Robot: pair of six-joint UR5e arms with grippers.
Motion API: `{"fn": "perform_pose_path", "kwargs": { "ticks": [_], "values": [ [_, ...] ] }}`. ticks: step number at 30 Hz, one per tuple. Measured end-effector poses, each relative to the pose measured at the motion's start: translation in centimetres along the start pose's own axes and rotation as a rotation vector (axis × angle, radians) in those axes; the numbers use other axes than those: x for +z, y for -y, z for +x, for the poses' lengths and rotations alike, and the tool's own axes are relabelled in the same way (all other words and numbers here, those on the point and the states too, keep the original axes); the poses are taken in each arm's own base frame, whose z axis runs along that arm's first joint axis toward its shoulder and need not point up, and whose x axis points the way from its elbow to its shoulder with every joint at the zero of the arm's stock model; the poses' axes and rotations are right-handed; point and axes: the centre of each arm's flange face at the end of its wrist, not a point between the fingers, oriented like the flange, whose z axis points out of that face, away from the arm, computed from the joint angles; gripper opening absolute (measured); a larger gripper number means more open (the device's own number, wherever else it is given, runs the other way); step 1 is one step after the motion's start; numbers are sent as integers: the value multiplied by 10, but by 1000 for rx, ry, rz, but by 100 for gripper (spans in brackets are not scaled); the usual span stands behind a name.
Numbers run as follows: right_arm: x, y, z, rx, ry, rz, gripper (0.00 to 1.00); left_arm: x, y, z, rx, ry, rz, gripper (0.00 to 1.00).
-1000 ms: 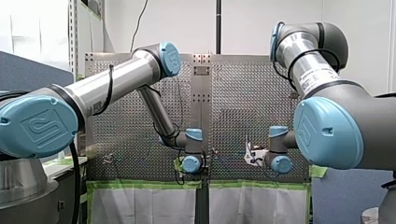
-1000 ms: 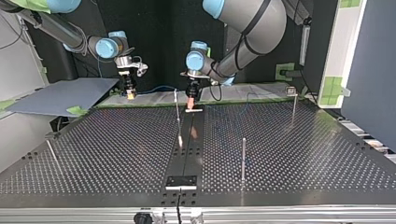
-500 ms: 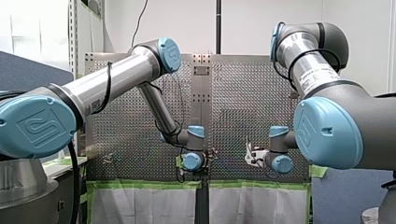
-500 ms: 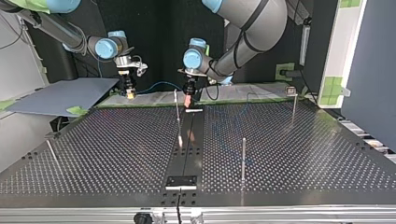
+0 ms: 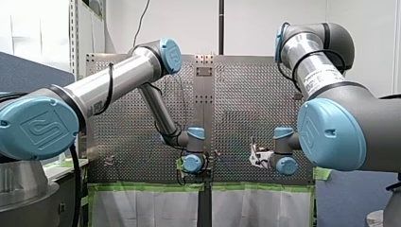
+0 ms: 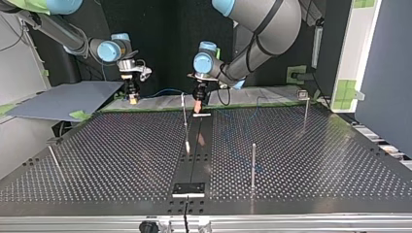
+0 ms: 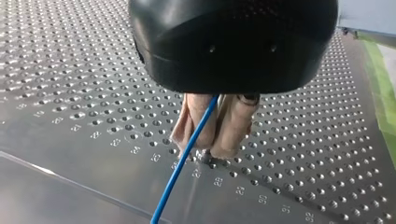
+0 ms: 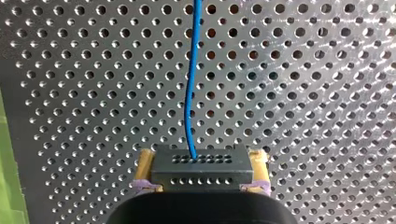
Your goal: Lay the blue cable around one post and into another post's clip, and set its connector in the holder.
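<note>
- Two arms are at work over the perforated metal table (image 6: 121,160), both at its far edge, in the upper middle of the top view.
- My right gripper (image 8: 201,161): its yellow pads (image 8: 259,163) are clamped on the black connector (image 8: 205,177), one on either side. It is held above the holes, at the top view's upper left.
- The blue cable (image 8: 189,93) leaves the connector's face and runs straight ahead of the gripper over the table.
- My left gripper (image 7: 212,150): its beige pads (image 7: 233,123) are pressed together on the cable, with the tips just above the table. The cable slants away below them.
- In the top view the cable hangs in a shallow arc between the two grippers.
- Four thin metal posts (image 6: 253,165) stand upright on the table. One of them (image 6: 184,114) is just beside my left gripper.
- The black holder (image 6: 189,188) sits at the lower middle of the top view, on the plain dark strip (image 6: 194,160) down the table's centre.
- Room: green tape (image 5: 142,187) runs along the table edge, with white cloth (image 5: 142,208) hanging below it. A white wall (image 5: 250,23) is behind, and a grey sheet (image 6: 58,99) is at the top view's left.
</note>
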Motion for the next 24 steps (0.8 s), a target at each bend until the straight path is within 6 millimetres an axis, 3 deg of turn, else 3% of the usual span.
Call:
{"fn": "perform_pose_path", "kwargs": {
  "ticks": [9,11,24],
  "values": [
    [5,-4,3,-3,-6,-20,0,3,-2,-3,-13,32,-12,15],
    [6,-5,4,-5,-8,-28,0,5,-1,-4,-14,49,-13,2],
    [11,-10,7,-25,-17,-68,0,10,0,-7,-12,102,-28,0]
  ]
}}
